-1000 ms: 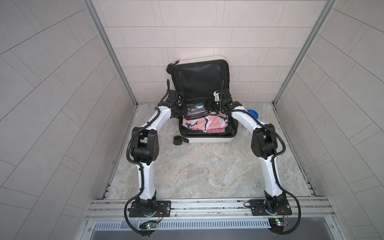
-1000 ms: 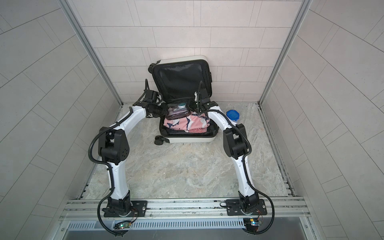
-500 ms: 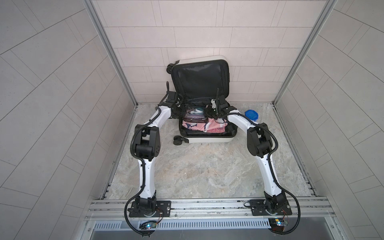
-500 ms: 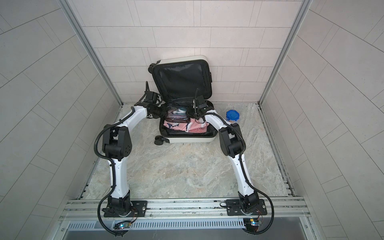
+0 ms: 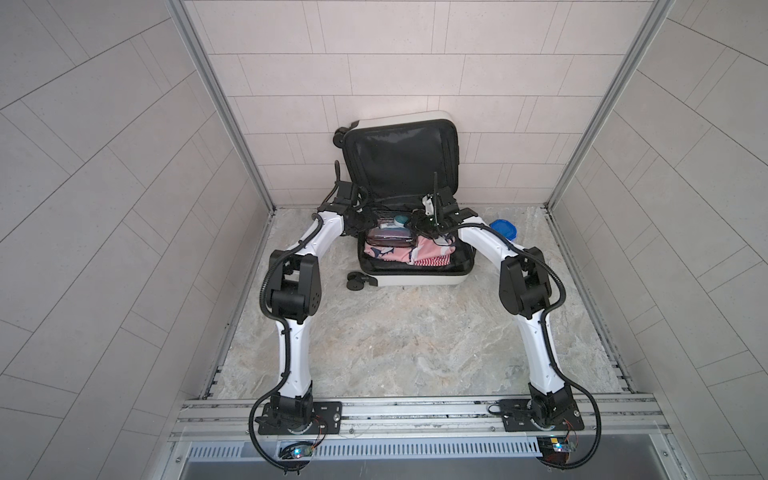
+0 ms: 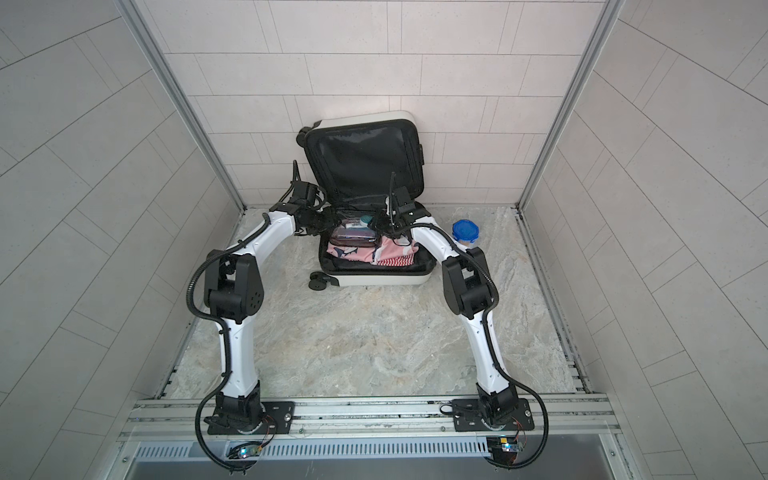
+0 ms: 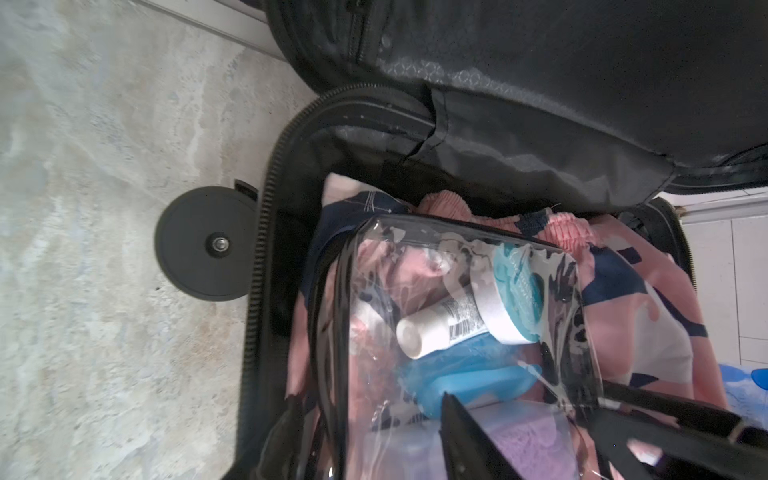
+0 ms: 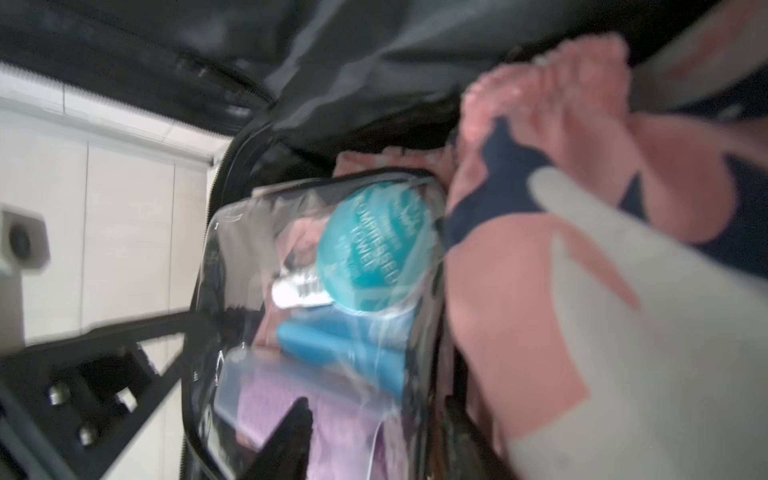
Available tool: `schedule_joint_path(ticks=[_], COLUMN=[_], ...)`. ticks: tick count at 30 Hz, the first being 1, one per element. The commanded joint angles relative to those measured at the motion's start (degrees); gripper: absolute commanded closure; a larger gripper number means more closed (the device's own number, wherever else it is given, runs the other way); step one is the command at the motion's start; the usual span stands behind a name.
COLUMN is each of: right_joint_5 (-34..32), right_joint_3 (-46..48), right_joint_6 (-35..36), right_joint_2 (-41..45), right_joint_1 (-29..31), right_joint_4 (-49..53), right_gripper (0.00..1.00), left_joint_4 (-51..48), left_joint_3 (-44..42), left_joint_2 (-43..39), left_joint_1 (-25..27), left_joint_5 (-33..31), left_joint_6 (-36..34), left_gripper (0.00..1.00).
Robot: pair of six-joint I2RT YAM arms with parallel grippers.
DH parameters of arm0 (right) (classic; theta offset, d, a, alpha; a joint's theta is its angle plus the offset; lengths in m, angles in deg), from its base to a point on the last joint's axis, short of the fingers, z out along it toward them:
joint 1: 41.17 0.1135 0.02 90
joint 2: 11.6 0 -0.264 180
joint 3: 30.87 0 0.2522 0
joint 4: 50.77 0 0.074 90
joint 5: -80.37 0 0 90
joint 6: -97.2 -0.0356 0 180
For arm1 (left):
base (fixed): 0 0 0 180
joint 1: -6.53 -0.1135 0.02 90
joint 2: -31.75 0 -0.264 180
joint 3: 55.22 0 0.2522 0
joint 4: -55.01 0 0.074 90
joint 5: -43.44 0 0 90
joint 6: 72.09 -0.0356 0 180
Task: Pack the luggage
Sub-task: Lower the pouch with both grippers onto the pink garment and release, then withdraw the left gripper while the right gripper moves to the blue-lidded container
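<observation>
the luggage (image 7: 540, 62) wheel (image 7: 206, 245) shows at the left wrist, not the right.

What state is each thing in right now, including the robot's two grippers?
luggage: open, lid upright.
clear pouch: full, lying inside on the clothes.
clothes: packed in the lower half.
blue-lidded tub: lid on, on the floor beside the luggage.
left gripper: open, over the pouch.
right gripper: open.
</observation>
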Motion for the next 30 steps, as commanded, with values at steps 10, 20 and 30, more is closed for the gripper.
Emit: schedule_joint_path(ticks=[10,20,30], right_joint_5=[-8.9,-18.3,-24.7], right_joint_3=[0.0,8.0,21.4], right_joint_6=[9.4,14.6,16.0], right_joint_2=[13.9,27.1,38.3], right_joint_1=[0.0,-4.9,-18.7], right_joint_4=[13.7,21.3,24.9], right_gripper=[0.33,0.26,0.22], left_joint_4=[-3.0,-1.9,7.3], left_joint_3=[-2.0,-8.6,-19.7], left_joint_2=[-12.0,-22.6,-34.9], left_joint_1=[-0.3,5.5,16.3], left_joint_5=[-4.0,-9.2,-10.4], left_joint_6=[-1.3,-6.2,-8.4], left_gripper=[0.35,0.35,0.28])
